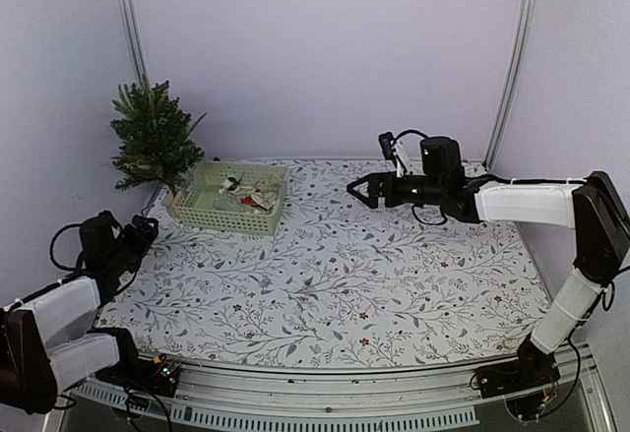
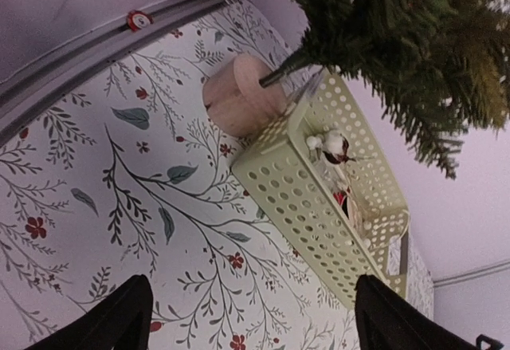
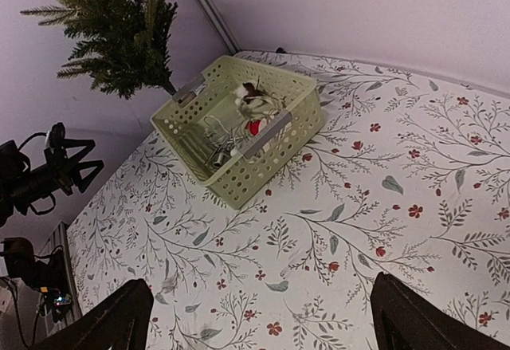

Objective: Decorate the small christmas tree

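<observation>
the small christmas tree [image 1: 156, 142] stands upright at the far left corner of the table, its dark green branches spreading above a round tan base [image 2: 239, 95]. the base sits just beside the left end of a pale perforated basket [image 1: 221, 220] – whether the two touch cannot be told. the basket rests on the floral tablecloth [image 1: 345, 275] at the far left, angled a little. inside it lies a small heap of ornaments [image 1: 246, 194], white with a bit of red, and some thin wire-like pieces; what each one is cannot be made out.

the left gripper [image 1: 148, 227] hangs over the left edge of the cloth, nearer than the basket and pointed toward it. in the left wrist view its two dark fingers [image 2: 119, 318] stand wide apart with only cloth between them, and the tree [image 2: 398, 39] and the basket wall [image 2: 295, 198] fill the view ahead.

the right gripper [image 1: 356, 189] is held above the far middle of the table, right of the basket and apart from it, pointing left. its fingers [image 3: 398, 318] are also spread – nothing is between them. from the right wrist, the basket [image 3: 255, 178], the ornaments [image 3: 253, 103] and the tree [image 3: 119, 35] lie ahead.
</observation>
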You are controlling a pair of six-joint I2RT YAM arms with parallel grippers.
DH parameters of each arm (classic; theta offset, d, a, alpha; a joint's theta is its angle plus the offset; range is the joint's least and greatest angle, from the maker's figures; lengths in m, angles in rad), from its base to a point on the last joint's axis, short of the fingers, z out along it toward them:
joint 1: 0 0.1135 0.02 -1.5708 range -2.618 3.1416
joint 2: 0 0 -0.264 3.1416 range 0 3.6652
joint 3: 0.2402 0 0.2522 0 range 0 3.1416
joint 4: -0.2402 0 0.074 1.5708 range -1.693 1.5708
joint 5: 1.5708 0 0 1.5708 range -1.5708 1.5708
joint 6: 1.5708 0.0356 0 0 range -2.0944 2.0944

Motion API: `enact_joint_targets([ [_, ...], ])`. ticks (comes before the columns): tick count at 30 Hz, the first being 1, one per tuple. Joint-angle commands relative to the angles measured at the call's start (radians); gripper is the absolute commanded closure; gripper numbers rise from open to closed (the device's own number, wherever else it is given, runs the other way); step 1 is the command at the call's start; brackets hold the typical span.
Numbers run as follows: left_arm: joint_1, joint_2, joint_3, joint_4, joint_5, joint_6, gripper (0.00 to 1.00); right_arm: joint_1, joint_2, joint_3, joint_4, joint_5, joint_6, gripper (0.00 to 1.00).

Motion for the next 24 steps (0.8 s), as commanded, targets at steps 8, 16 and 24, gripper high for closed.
enact_joint_targets([
  [8,0.178,0.300,0.056,0.346,0.146,-0.068,0.22,0.152,0.294,0.395,-0.132,0.109,0.055,0.06],
  [16,0.188,0.631,0.220,0.562,0.266,-0.042,0.28,0.209,0.561,0.701,-0.217,0.242,0.197,0.13],
  [24,0.194,0.917,0.308,0.785,0.313,-0.152,0.32,0.210,0.692,0.812,-0.190,0.215,0.305,0.17],
])
